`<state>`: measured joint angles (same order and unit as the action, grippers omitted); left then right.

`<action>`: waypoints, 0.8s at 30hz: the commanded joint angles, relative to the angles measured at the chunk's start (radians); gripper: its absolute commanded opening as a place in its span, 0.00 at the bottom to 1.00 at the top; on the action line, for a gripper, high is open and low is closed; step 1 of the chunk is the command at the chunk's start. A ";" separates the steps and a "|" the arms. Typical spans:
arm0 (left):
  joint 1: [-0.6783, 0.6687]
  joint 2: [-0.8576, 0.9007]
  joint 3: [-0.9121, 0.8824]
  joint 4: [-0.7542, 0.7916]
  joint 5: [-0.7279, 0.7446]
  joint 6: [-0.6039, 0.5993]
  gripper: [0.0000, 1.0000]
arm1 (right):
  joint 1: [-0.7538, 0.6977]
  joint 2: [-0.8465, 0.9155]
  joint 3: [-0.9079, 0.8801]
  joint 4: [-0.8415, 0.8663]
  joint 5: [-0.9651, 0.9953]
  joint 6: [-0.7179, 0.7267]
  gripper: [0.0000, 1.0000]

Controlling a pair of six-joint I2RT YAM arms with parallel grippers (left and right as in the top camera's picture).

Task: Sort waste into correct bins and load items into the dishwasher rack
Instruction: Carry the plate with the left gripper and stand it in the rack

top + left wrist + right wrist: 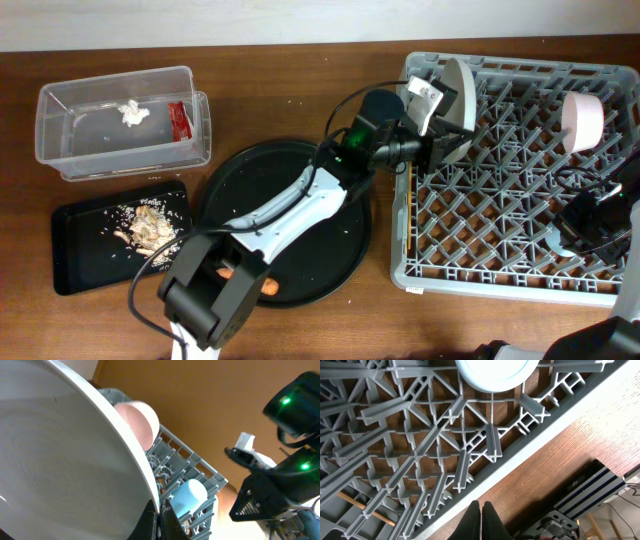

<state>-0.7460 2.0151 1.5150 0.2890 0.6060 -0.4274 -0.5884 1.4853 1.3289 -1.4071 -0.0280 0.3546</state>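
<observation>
The grey dishwasher rack (500, 210) stands at the right. My left gripper (432, 130) is shut on the rim of the grey-white plate (455, 95), held upright on edge over the rack's far left corner. In the left wrist view the jaws (159, 520) pinch the plate (65, 455). The pink bowl (583, 120) (142, 420) and the blue cup (187, 497) (492, 372) sit in the rack. A wooden chopstick (365, 507) lies in the lattice. My right gripper (482, 510) is shut and empty above the rack's edge (520, 460).
The clear tub (60, 130) holds the white tissue (133, 113) and red wrapper (180, 118). The flat black tray (80, 250) holds food scraps (150, 225). The carrot (270, 287) lies on the large round black tray (330, 250), partly under my left arm.
</observation>
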 commanded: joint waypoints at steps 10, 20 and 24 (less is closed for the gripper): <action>0.000 0.039 0.007 0.007 0.035 -0.014 0.00 | -0.002 -0.013 0.000 0.004 -0.006 -0.003 0.04; -0.022 0.049 0.007 -0.066 0.038 -0.013 0.00 | -0.002 -0.013 0.000 0.006 -0.006 -0.003 0.04; -0.031 0.049 0.007 -0.065 0.080 -0.013 0.00 | -0.002 -0.013 0.000 0.007 -0.006 -0.003 0.04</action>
<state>-0.7723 2.0476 1.5169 0.2272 0.6487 -0.4355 -0.5884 1.4853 1.3289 -1.4029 -0.0284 0.3550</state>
